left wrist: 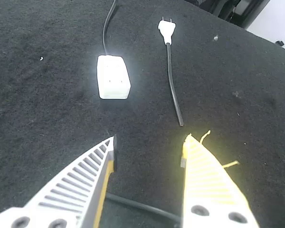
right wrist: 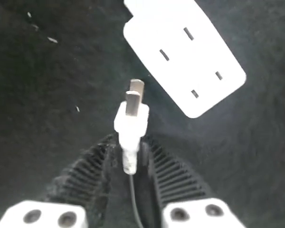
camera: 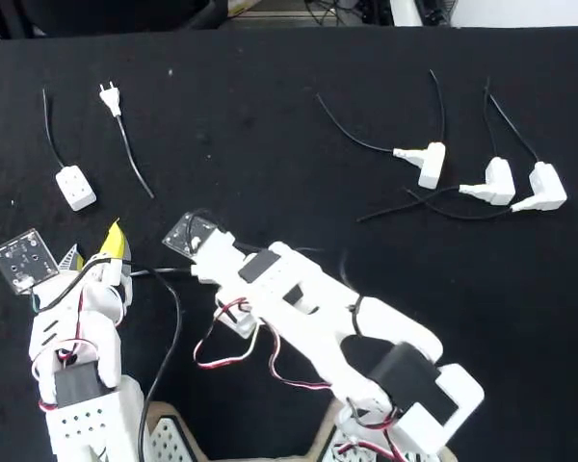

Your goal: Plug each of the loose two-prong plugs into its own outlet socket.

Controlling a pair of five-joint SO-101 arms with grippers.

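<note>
Three plugs already in sockets. R gripper (right wrist: 131, 141) clamped on flat-pin plug (right wrist: 131, 118), prongs near outlet block (right wrist: 190, 52). L gripper (left wrist: 149, 137) empty, jaws apart. Far-left corner: round-pin plug (left wrist: 166, 27), small socket (left wrist: 113, 77), unjoined.

The white plastic left arm (camera: 77, 356) stands at the near left of the bench, wrist bent forward. Its jaws, one white ribbed finger (left wrist: 85, 185) and one yellow ribbed finger (left wrist: 209, 183), are spread wide with nothing between them. The white plastic right arm (camera: 318, 322) stretches low from the near right, diagonally towards the left arm. Its black ribbed fingers (right wrist: 175, 178) are clamped on a small white two-prong plug (right wrist: 131, 121), whose prongs point away from the wrist.
</note>
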